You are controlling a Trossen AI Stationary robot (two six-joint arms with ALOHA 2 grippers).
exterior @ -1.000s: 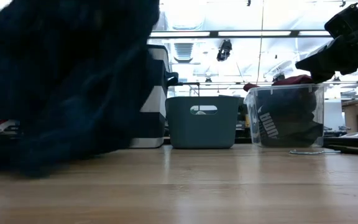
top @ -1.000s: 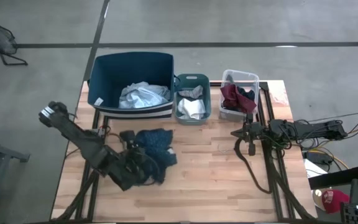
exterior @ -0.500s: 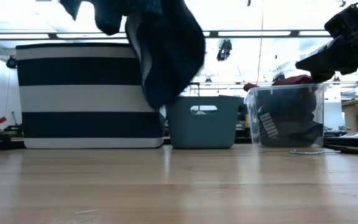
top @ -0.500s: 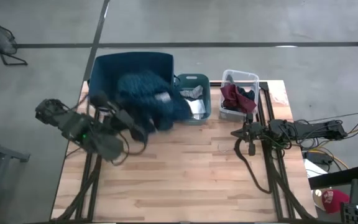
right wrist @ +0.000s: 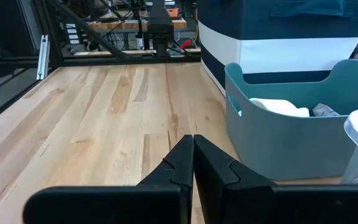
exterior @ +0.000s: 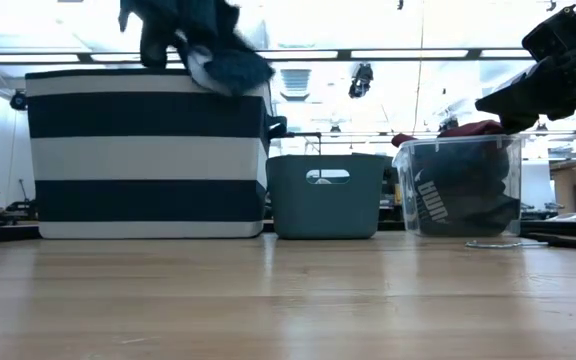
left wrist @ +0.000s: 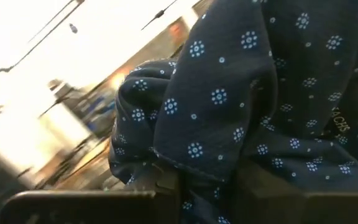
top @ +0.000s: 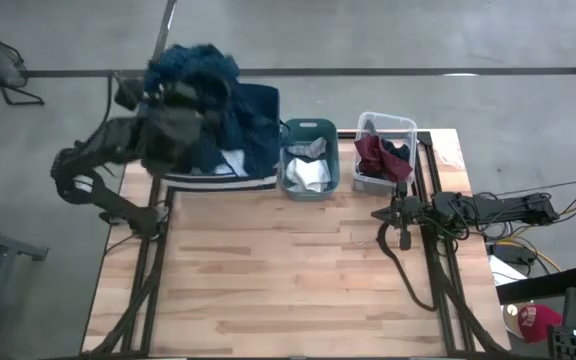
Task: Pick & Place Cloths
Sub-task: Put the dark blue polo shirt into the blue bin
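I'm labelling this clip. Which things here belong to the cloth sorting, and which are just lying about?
Job:
dark teal patterned cloth, held by left gripper
pale cloth in striped bin
white cloth
maroon cloth

Lying about:
cables
right gripper, idle

white letters that look like "puma" stand sideways on a dark cloth (exterior: 434, 200) inside the clear bin (exterior: 505, 150); "ACHS" is readable on the patterned cloth in the left gripper.
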